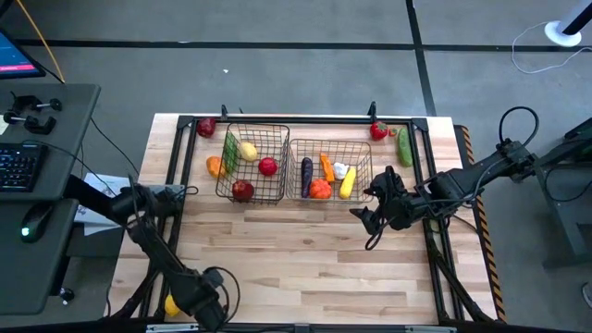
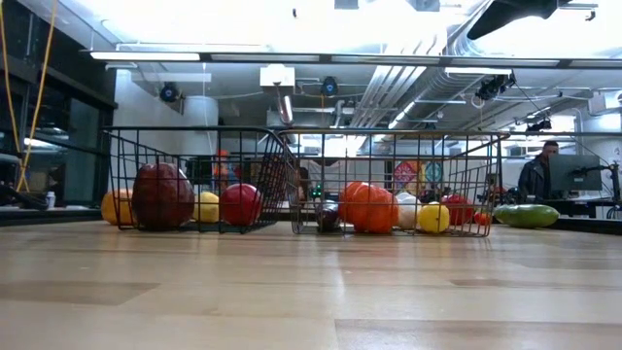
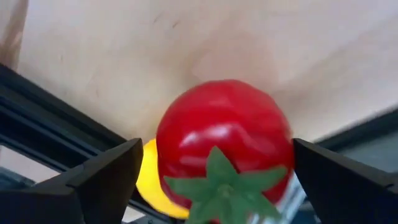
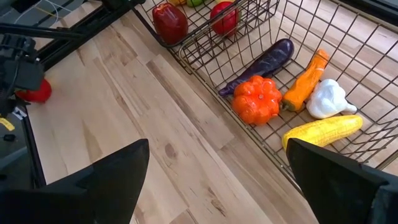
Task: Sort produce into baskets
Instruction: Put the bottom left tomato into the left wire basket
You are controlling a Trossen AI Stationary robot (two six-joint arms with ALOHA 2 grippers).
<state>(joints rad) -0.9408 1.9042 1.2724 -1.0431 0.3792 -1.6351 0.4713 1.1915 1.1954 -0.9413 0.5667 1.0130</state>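
My left gripper (image 3: 214,180) sits at seven o'clock on the table's near edge, jaws wide around a red tomato (image 3: 225,140) without pinching it, a yellow piece (image 3: 151,180) just beside. My right gripper (image 1: 372,205) hovers spread and empty at three o'clock. Farther, at twelve, the squarer basket (image 1: 252,164) and wider basket (image 1: 331,170) stand side by side, holding produce; a cucumber (image 1: 404,146) lies outside at two.

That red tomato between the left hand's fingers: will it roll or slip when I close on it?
The tomato is round and glossy, so it may slip or roll on the table. The left hand is open astride it; a centred squeeze probably holds.
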